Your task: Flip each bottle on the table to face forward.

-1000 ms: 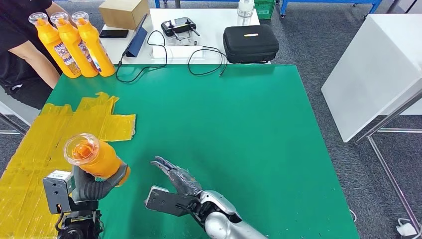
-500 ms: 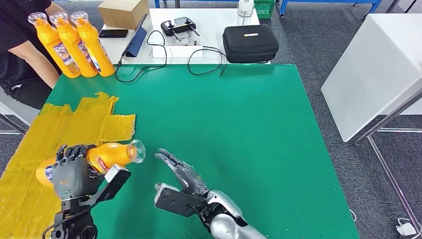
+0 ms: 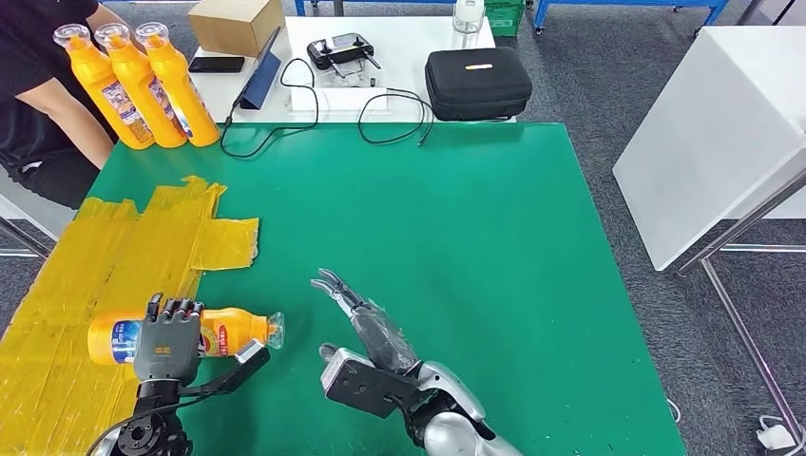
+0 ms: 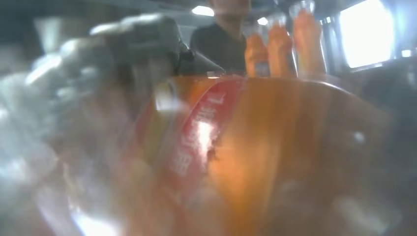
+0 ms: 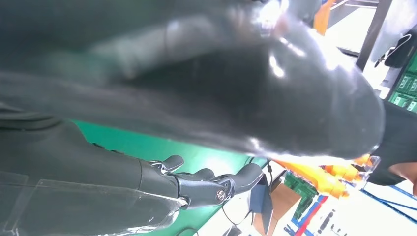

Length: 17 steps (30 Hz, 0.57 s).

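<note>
An orange bottle (image 3: 228, 326) is held on its side just above the near left of the green table (image 3: 456, 237), its clear cap pointing right and its label up. My left hand (image 3: 167, 339) grips it across the middle; the bottle (image 4: 236, 157) looms blurred and close in the left wrist view. To the right of the bottle, my right hand (image 3: 366, 323) hovers over the table, open, fingers stretched forward and holding nothing. Three more orange bottles (image 3: 143, 85) stand upright together at the far left corner.
Yellow tape sheets (image 3: 114, 256) cover the table's left side. A person in black (image 3: 47, 104) stands at the far left by the upright bottles. Behind the table, a white desk holds a cardboard box (image 3: 238, 24), a black case (image 3: 478, 84), a controller and cables.
My left hand has turned the bottle from upright to lying flat, lowering it towards the table with its cap to the right. The right hand has shifted slightly forward and right.
</note>
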Motion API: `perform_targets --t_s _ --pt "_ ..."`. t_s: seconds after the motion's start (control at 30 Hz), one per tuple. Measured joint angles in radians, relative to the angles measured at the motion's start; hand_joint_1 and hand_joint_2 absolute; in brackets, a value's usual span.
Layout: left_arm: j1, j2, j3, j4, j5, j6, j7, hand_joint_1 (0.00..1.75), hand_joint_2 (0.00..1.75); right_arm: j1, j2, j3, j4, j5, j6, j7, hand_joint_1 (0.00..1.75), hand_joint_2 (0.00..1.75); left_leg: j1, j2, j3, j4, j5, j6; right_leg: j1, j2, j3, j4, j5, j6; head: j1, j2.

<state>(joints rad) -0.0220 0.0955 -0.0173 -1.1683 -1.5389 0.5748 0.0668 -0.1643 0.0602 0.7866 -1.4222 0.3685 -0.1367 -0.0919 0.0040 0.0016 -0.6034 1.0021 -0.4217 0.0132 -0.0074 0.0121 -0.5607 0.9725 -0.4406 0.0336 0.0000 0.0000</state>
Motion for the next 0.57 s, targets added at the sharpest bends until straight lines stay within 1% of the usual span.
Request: perform_targets --t_s 0.1,0.2,0.23,0.33,0.37,0.57 --pt "-0.047 0.024 -0.005 0.085 0.007 -0.010 -0.011 1.75 1.75 0.000 -0.010 0.000 -0.008 -0.007 0.002 -0.005 0.00 0.00 0.000 -0.002 0.001 0.000 0.000 0.000 0.000 -0.001 0.003 0.000 0.000 0.000 0.000 0.000" --pt "-0.088 0.041 -0.011 0.154 -0.009 -0.022 -0.005 1.75 1.75 0.000 -0.016 0.000 -0.013 -0.013 0.008 -0.007 0.00 0.00 0.000 -0.004 0.004 -0.001 0.000 0.000 0.000 -0.003 0.005 0.000 -0.001 0.000 0.000 0.000" --pt "-0.103 0.044 -0.013 0.178 -0.014 -0.029 -0.002 1.62 1.75 -0.001 -0.018 0.001 -0.014 -0.015 0.010 -0.008 0.00 0.00 0.000 -0.005 0.005 -0.001 0.000 0.000 0.000 -0.004 0.007 0.000 -0.001 0.000 0.000 0.000" --pt "-0.148 0.050 -0.017 0.252 -0.020 -0.041 0.010 0.31 0.44 -0.002 -0.021 0.004 -0.017 -0.019 0.015 -0.008 0.00 0.00 0.000 -0.007 0.010 -0.001 -0.001 -0.001 0.000 -0.006 0.014 0.000 -0.002 -0.001 0.000 0.000" --pt "-0.160 0.051 -0.017 0.273 -0.020 -0.041 0.014 0.00 0.00 -0.002 -0.022 0.004 -0.017 -0.021 0.016 -0.008 0.00 0.00 0.000 -0.007 0.013 -0.002 -0.001 -0.001 0.000 -0.006 0.016 0.000 -0.003 -0.002 0.000 0.000" --pt "-0.202 0.054 -0.018 0.350 -0.013 -0.042 0.034 0.00 0.00 -0.002 -0.027 0.006 -0.017 -0.023 0.017 -0.008 0.00 0.00 0.000 -0.009 0.025 -0.004 -0.007 -0.004 0.000 -0.008 0.019 -0.001 -0.009 -0.006 0.000 0.000"
